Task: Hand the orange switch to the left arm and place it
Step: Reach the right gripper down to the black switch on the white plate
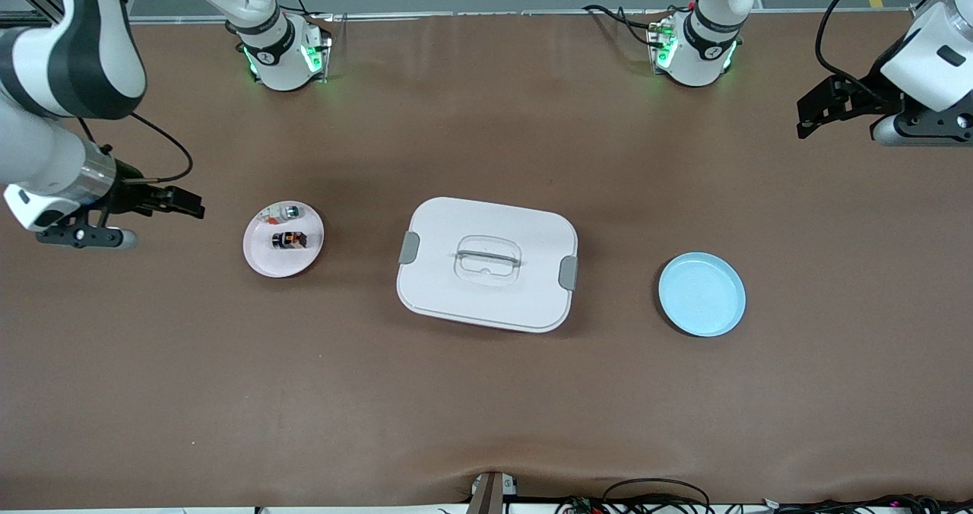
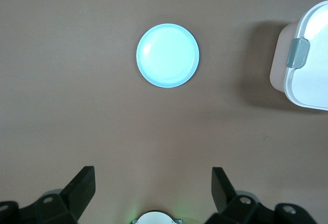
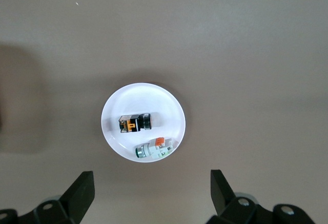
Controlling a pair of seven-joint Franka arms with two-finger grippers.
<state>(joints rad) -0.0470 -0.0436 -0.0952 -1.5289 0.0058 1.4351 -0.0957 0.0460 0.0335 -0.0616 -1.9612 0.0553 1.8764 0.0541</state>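
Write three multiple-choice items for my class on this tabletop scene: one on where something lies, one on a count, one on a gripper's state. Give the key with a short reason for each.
1. Where does the tiny black block-shaped orange switch lie?
A. on the round pink plate
B. on the round blue plate
C. on the lid of the large white plastic box

2. How many small parts lie on the pink plate?
A. one
B. two
C. four

3. How does the right gripper stand?
A. shut on the orange switch
B. open, holding nothing
C. shut on the box's grey latch

Key:
1 A: the right wrist view shows the switch on that plate beside the teal-and-silver piece.
2 B: only the switch and the teal-and-silver piece are there.
3 B: its fingers stand wide apart over bare table at the right arm's end, as do those of the left gripper at the other end.
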